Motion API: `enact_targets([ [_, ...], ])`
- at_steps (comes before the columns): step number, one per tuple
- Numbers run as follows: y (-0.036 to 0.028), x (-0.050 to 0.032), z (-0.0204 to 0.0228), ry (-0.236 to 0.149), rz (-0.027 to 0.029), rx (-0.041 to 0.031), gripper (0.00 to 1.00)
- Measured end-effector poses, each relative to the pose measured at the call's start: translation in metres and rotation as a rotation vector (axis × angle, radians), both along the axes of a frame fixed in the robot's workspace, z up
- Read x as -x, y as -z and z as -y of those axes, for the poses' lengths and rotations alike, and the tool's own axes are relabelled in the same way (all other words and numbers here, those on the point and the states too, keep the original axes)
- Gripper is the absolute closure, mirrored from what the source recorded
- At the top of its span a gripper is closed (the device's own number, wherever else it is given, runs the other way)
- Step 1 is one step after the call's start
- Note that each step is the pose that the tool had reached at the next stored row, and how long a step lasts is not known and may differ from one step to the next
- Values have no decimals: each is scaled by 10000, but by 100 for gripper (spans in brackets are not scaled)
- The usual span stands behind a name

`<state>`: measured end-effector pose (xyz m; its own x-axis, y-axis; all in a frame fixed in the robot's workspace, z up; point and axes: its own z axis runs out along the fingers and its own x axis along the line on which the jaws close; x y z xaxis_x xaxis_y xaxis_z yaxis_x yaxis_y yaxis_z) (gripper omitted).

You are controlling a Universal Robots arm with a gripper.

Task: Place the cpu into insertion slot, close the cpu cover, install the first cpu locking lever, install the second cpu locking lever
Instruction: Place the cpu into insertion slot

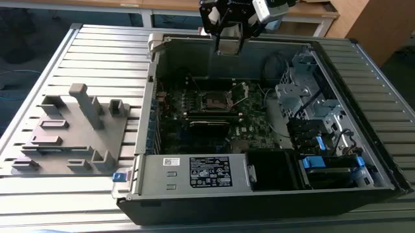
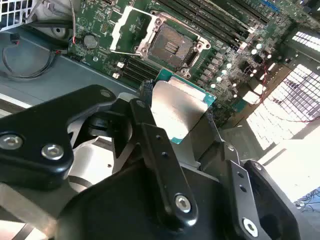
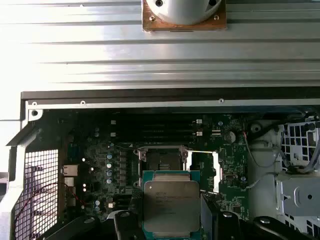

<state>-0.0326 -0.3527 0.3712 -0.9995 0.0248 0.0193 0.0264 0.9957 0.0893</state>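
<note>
Holding the cpu [image 3: 171, 200] pinched by opposite edges in the claw [image 2: 177, 107], high over the open computer case [image 1: 246, 208] and well above the bare insertion slot [image 3: 161, 160] with cpu cover [image 2: 118, 31] flipped open; judging from that, nothing seated yet, with cover closing and both locking levers left to do.

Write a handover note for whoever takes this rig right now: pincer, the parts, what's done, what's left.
Pincer: shut on the cpu, held above the open computer case.
Insertion slot: empty, with the cpu well clear of it.
Cpu cover: swung open beside the slot.
Done: cpu is in the grasp.
Left: seating the cpu, closing the cover, both locking levers.
</note>
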Motion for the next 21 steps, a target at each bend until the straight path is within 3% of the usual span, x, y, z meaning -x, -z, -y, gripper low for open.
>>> enact_targets([
  [21, 61, 0, 0, -1, 2, -1, 46],
])
